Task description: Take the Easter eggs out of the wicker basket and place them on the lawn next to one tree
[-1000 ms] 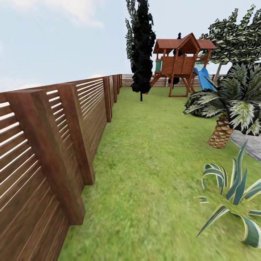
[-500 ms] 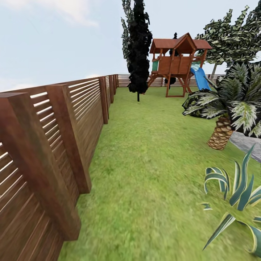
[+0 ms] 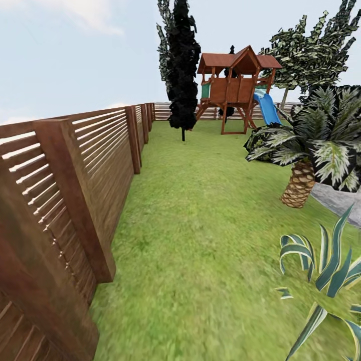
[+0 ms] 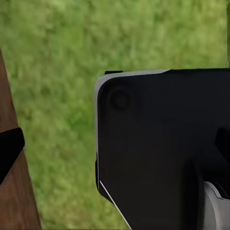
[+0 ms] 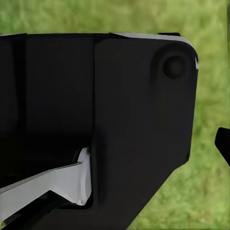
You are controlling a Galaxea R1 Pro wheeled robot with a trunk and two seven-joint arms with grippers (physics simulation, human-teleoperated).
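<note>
The Easter eggs and the wicker basket are out of view. The lawn [image 3: 200,210] runs ahead as a long strip of short grass. A tree [image 3: 306,55] with a pale trunk and speckled foliage stands far back on the right, behind the playhouse. In the left wrist view my left gripper [image 4: 115,148] hangs over grass, its black fingertips [image 4: 9,153] at the frame's edges and nothing held. My right gripper [image 5: 115,143] is also over grass, one fingertip [image 5: 223,143] at the edge, with the robot's black body between the fingers and the ground.
A brown slatted fence [image 3: 75,165] runs close along the left. An all-black tree [image 3: 182,65] and a wooden playhouse [image 3: 233,85] with a blue slide stand at the far end. A palm [image 3: 301,185], a striped agave [image 3: 321,271] and grey paving [image 3: 341,200] line the right.
The whole picture has shifted left and the near fence posts have grown larger, so the camera has moved forward along the fence. Nothing in the garden itself has moved.
</note>
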